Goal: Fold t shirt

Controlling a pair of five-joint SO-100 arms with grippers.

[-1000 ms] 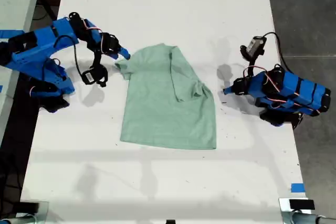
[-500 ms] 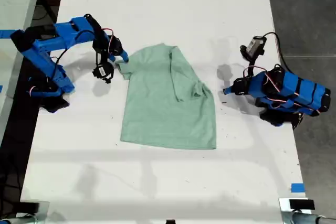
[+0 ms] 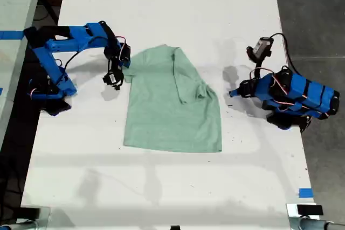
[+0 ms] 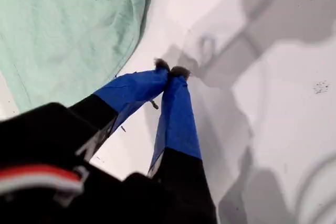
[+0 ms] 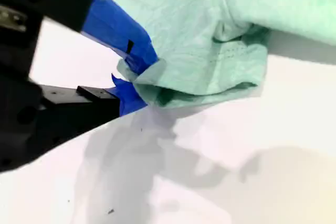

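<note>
So my second hand (image 5: 134,80) is the one that matters here: it's pinched shut on the sleeve of the t shirt (image 3: 172,103), at about 10 o'clock of the shirt in the exterior view. From that grip the rest of the cloth runs off toward 4 o'clock, and the shirt's long axis goes roughly 12 to 6, so I'd guess any fold has to carry the sleeve inward across that line.

My first hand (image 4: 169,72) sits well off at the shirt's 3 o'clock, tips closed on nothing, just resting near the white worktop (image 3: 161,187).

The shirt itself is pale mint, lying mid-worktop, a bit wrinkled, with the 3 o'clock side already flapped over onto the body.
</note>
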